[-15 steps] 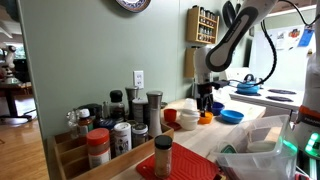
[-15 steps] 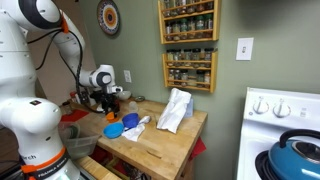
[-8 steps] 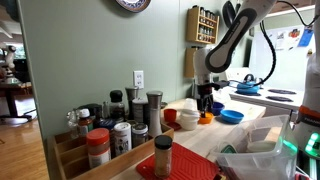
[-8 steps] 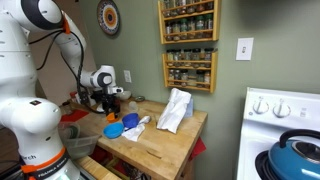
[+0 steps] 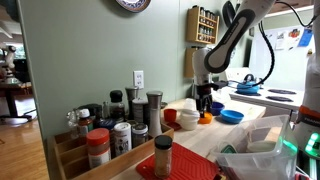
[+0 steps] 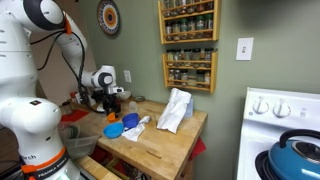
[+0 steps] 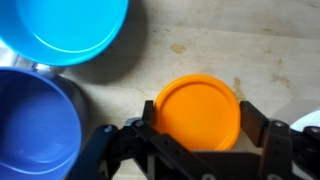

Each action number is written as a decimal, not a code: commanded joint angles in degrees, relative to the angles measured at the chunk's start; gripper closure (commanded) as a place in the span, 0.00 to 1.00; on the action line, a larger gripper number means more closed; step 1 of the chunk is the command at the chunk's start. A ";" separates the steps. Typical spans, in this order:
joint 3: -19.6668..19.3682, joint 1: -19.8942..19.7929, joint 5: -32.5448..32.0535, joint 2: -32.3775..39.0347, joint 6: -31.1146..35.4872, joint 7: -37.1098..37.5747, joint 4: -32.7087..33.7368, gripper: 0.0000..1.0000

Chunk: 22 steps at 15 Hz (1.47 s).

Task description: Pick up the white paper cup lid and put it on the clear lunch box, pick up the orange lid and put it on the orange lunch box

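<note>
The orange lid [image 7: 197, 112] is a round flat disc lying on the wooden table. My gripper [image 7: 199, 118] stands straight over it, with one finger at the lid's left rim and the other at its right rim, no gap showing. In both exterior views the gripper [image 5: 205, 103] [image 6: 110, 103] is low over the table, with the orange lid [image 5: 206, 118] [image 6: 110, 117] at its tips. A white edge [image 7: 306, 118] shows at the wrist view's right border; I cannot tell whether it is the white cup lid. The lunch boxes are not clearly visible.
Two blue bowls [image 7: 70, 28] [image 7: 32, 125] sit just left of the lid and also show in the exterior views [image 5: 231, 115] [image 6: 129, 122]. A white cloth [image 6: 175, 108] lies mid-table. Spice jars [image 5: 110, 130] crowd one end, and a stove with a blue kettle [image 6: 295, 158] stands beside the table.
</note>
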 commanded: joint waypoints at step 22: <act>-0.73 -0.05 -0.75 -0.01 -2.56 0.28 0.29 0.25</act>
